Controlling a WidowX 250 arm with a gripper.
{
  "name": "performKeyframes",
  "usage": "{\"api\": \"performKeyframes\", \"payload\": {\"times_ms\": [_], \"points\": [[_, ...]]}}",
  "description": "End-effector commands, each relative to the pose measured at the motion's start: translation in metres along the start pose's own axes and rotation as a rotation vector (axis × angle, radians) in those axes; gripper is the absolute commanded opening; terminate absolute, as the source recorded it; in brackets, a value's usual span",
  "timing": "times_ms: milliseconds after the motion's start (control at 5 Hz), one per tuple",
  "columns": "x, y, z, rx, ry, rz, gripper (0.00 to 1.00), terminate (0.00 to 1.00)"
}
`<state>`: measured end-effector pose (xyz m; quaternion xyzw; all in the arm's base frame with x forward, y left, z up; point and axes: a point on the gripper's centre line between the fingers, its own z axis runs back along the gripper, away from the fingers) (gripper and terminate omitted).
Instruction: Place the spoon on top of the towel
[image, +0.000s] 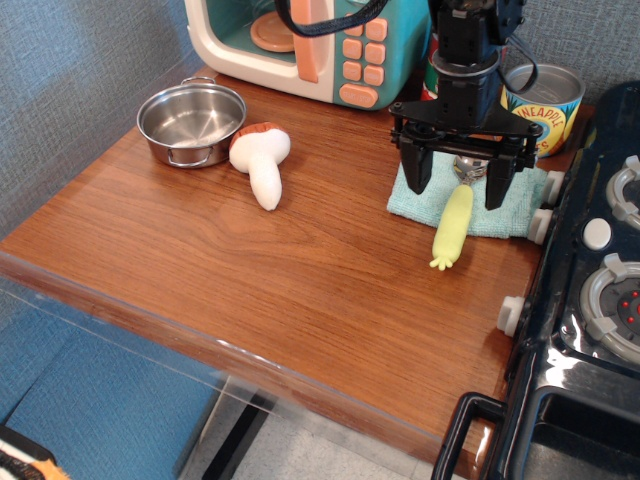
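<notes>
The spoon (453, 222) lies with its silver bowl on the light teal towel (420, 200) at the table's right. Its pale yellow-green handle runs off the towel's front edge onto the wood, knobbed end nearest me. My black gripper (458, 190) hangs just above the towel, open, one finger on each side of the spoon's bowl end. It holds nothing. The gripper hides part of the towel's back.
A white plush mushroom (262, 160) and a steel pot (191, 121) sit at the left back. A toy microwave (305, 45) and a pineapple can (540, 105) stand behind the towel. A black toy stove (590, 300) borders the right edge.
</notes>
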<state>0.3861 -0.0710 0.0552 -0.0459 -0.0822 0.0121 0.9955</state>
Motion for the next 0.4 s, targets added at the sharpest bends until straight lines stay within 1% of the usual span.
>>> {"api": "performKeyframes", "payload": {"times_ms": [0,200], "points": [[0.0048,0.0088,0.0323,0.087,-0.088,0.022,1.00,0.00],[0.0048,0.0088,0.0323,0.087,-0.088,0.022,1.00,1.00]]}}
